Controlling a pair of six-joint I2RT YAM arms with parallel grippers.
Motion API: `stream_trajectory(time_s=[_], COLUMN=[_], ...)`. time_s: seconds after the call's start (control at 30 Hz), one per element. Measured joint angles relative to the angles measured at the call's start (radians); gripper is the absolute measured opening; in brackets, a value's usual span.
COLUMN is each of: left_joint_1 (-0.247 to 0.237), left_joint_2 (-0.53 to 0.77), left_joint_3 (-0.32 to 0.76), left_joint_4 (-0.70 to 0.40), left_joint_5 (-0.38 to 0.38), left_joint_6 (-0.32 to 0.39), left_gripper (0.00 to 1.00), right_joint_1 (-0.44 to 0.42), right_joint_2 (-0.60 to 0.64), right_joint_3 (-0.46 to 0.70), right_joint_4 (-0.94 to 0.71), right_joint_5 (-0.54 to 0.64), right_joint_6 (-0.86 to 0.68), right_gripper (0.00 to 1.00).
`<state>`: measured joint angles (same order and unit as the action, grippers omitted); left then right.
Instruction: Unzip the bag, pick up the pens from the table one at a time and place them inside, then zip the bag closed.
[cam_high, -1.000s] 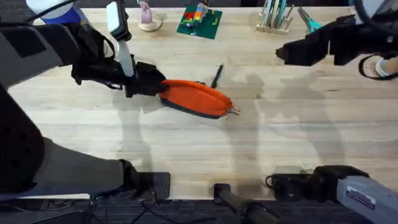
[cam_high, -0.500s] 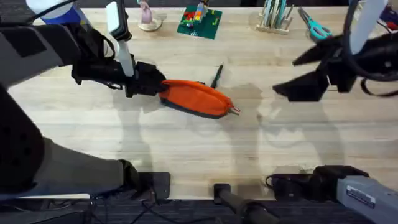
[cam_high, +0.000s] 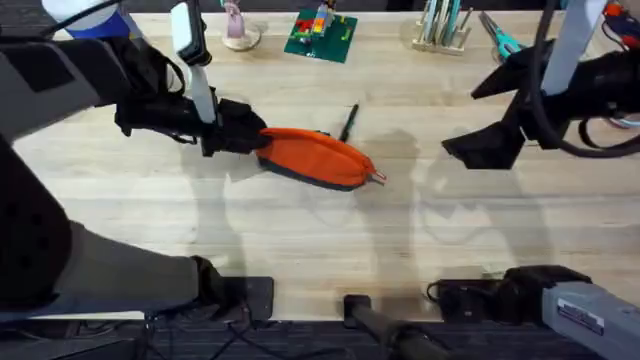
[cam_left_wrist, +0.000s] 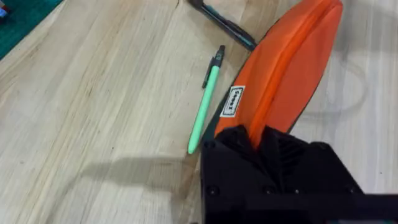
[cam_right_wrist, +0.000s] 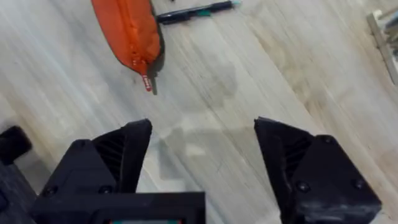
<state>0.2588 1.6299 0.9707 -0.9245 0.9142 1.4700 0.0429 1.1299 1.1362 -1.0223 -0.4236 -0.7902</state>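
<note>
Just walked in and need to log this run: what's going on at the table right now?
The left hand is clamped on one end of the orange bag, holding that end above the table. The bag looks zipped, its red pull at the far end. The right hand hangs open above the table, apart from the bag. A green pen and a black pen lie on the wood beside the bag, not yet packed.

One orange bag (cam_high: 318, 157) lies on the table (cam_high: 300, 240). Two pens show: one green pen (cam_left_wrist: 205, 102) and one black pen (cam_high: 348, 122).
</note>
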Motion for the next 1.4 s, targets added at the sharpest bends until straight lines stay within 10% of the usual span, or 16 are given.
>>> stream_trajectory(time_s=[1.4], left_joint_1=[0.0], left_joint_2=[0.0], left_joint_3=[0.0], left_joint_4=[0.0], left_joint_5=[0.0], left_joint_6=[0.0], left_gripper=[0.041], right_joint_1=[0.217], right_joint_2=[0.474], right_joint_3=[0.0], right_joint_4=[0.047], right_joint_5=[-0.152], right_joint_6=[-0.064], right_gripper=[0.996])
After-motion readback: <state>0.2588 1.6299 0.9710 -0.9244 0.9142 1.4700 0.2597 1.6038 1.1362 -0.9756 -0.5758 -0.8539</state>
